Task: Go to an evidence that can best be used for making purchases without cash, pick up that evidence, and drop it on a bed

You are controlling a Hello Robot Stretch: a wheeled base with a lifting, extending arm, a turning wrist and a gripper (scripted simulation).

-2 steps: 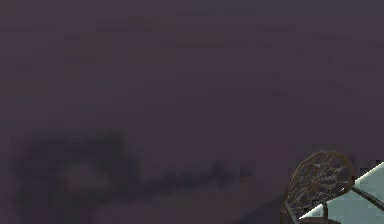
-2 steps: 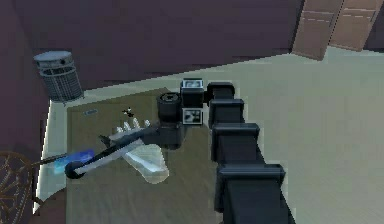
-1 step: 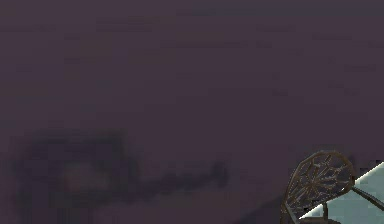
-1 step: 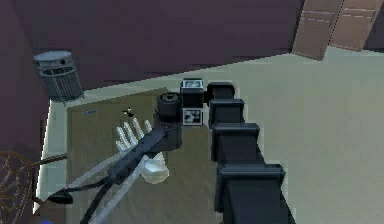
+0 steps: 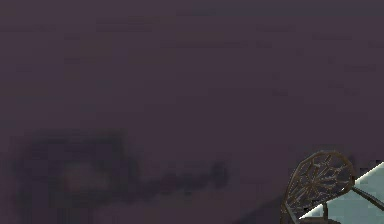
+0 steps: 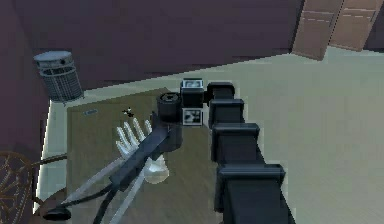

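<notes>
A tan tabletop (image 6: 90,135) lies in the arm side view's left half. The dark arm (image 6: 245,165) rises from the bottom edge and ends over it at two white marked squares (image 6: 191,100). Left of them is the gripper's dark body (image 6: 165,125), and its thin fingers slant down-left across the table; the gripper (image 6: 95,198) has table behind it, so I cannot tell whether it holds anything. A white pronged thing (image 6: 130,138) and a small white blob (image 6: 155,172) lie by the fingers. Tiny dark specks (image 6: 125,111) lie farther back. I cannot make out a card.
A grey wire basket (image 6: 60,74) stands on the floor behind the table by the dark purple wall (image 5: 150,80). A dark ornate round chair back (image 5: 320,180) stands beside a pale surface (image 5: 368,195); it shows again as a chair back (image 6: 15,185). Beige floor (image 6: 320,110) and brown doors (image 6: 340,25) lie beyond.
</notes>
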